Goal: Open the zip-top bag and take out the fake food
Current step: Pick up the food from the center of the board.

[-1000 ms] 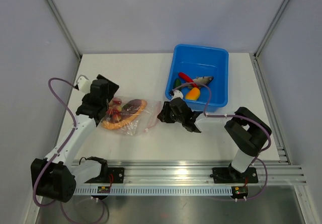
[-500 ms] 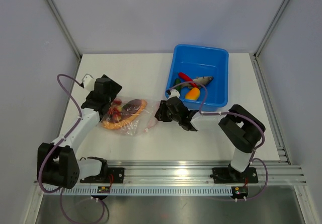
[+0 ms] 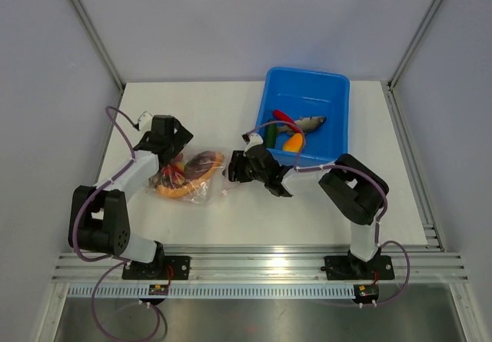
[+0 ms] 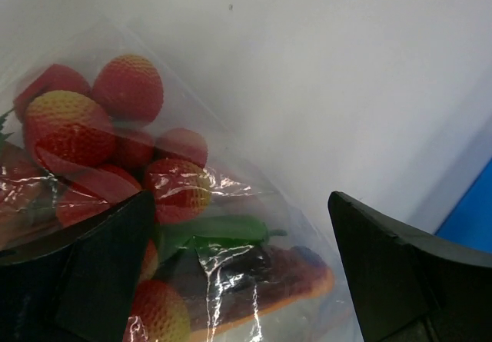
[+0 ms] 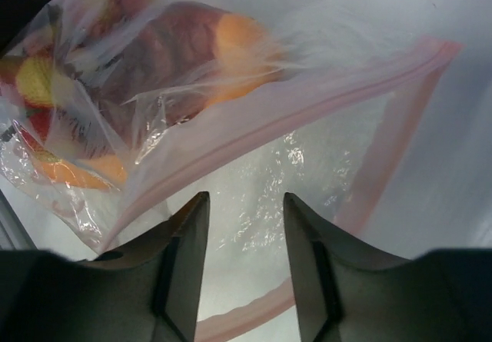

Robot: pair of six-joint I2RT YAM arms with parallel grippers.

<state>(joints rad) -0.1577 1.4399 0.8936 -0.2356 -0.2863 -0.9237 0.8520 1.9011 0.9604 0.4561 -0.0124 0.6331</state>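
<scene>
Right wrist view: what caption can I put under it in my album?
Open end effector facing a clear, pink-zippered zip-top bag filled with colorful fake food.

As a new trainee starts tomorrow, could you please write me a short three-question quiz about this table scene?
1. True or false: the bag lies inside the blue tub.
2. Which of these is in the blue tub? A: a fish. B: a spoon. C: a cup.
3. Which is at the bag's pink zipper edge: the left hand or the right hand?

Key
1. False: it lies on the table beside the tub.
2. A.
3. The right hand.
</scene>
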